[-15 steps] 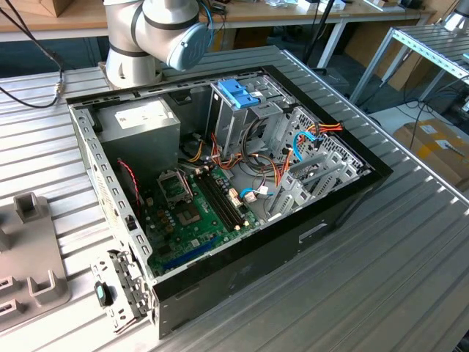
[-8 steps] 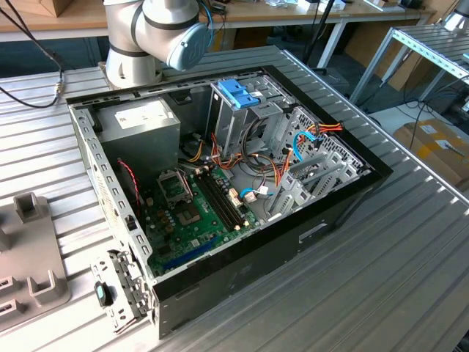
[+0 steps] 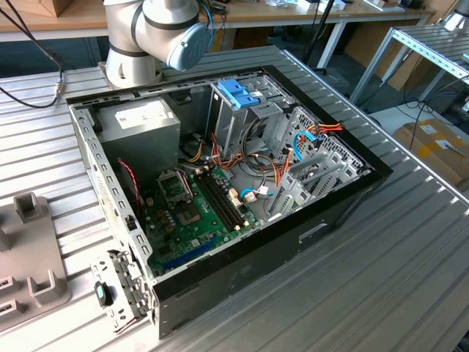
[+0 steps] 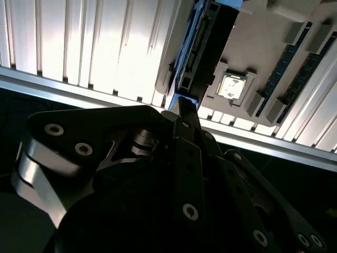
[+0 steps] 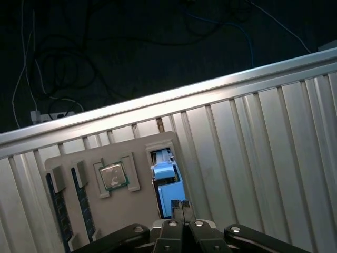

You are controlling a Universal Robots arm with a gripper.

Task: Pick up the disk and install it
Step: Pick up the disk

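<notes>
Exterior view: stands off the arm, high up, and looks down at a slant across the ribbed table (image 3: 410, 249) onto the open computer case (image 3: 220, 183), fairly near, with the arm's base (image 3: 135, 51) on the far side.

First wrist view: looks down past the gripper (image 5: 180, 206) onto the grey tray (image 5: 137, 153), taking in the table's edge and the dark floor beyond.

Second wrist view: looks past the gripper (image 4: 184, 108) from the opposite side, much closer.

Both wrist views share tray, chip (image 5: 113, 176) and table. Exterior view: meets them at a grey tray (image 3: 29, 249) on its left edge.
</notes>
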